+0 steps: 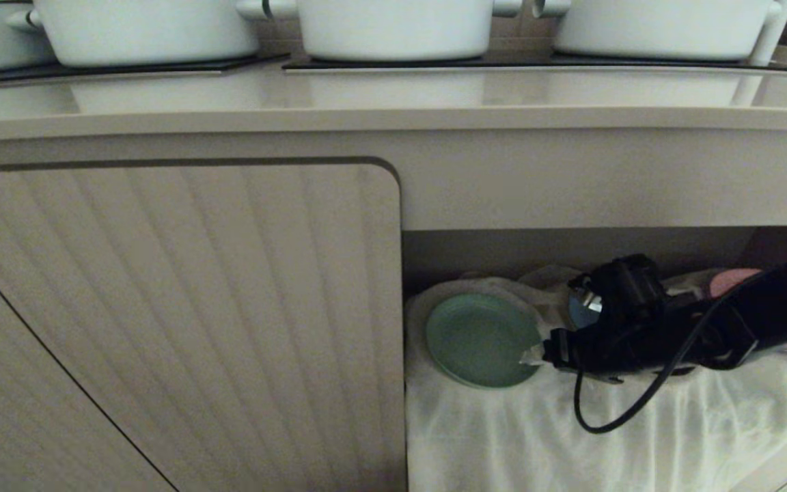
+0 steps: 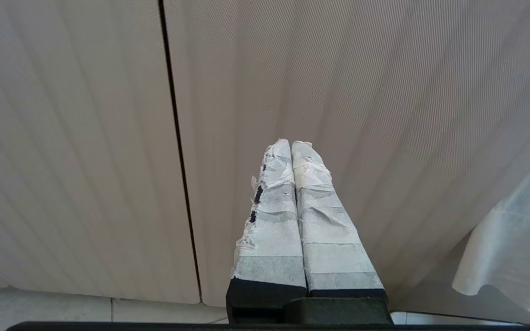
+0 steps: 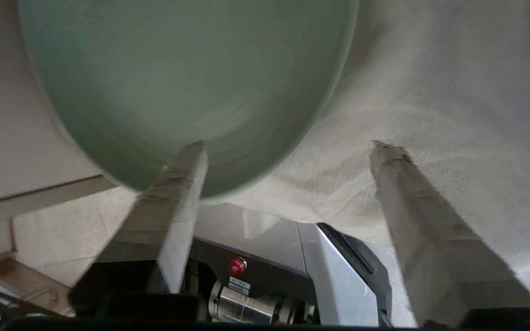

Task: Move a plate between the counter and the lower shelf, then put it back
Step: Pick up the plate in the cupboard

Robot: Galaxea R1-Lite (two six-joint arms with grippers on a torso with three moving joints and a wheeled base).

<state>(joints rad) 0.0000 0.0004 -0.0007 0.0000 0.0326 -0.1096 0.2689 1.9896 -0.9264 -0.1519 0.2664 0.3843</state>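
The right gripper [image 1: 537, 355] reaches into the lower shelf [image 1: 571, 246] with its jaws spread wide and nothing between them; one taped fingertip [image 3: 191, 158] overlaps the near rim of the plate [image 1: 482, 339], the other fingertip [image 3: 387, 154] stands clear over the white cloth [image 1: 571, 437]. Whether the first tip actually touches the rim cannot be told. The plate lies flat on the cloth just ahead of the gripper, close against the niche's left wall, with little room on that side and open cloth toward the front edge, where the fabric hangs over. Behind the gripper's body a greyish blue plate [image 1: 579, 311] is mostly hidden, and a pink plate [image 1: 735, 279] shows only in parts past the black arm. A black cable [image 1: 612, 417] loops below the wrist. Above the niche runs the counter [image 1: 393, 102], its thick front edge overhanging; white pots [image 1: 393, 27] stand on black hob panels [image 1: 503, 65], cut off at the top. To the left of the niche is a ribbed cabinet door [image 1: 175, 328]. The left gripper [image 2: 291, 147] is parked before that door, its taped fingers pressed together and empty
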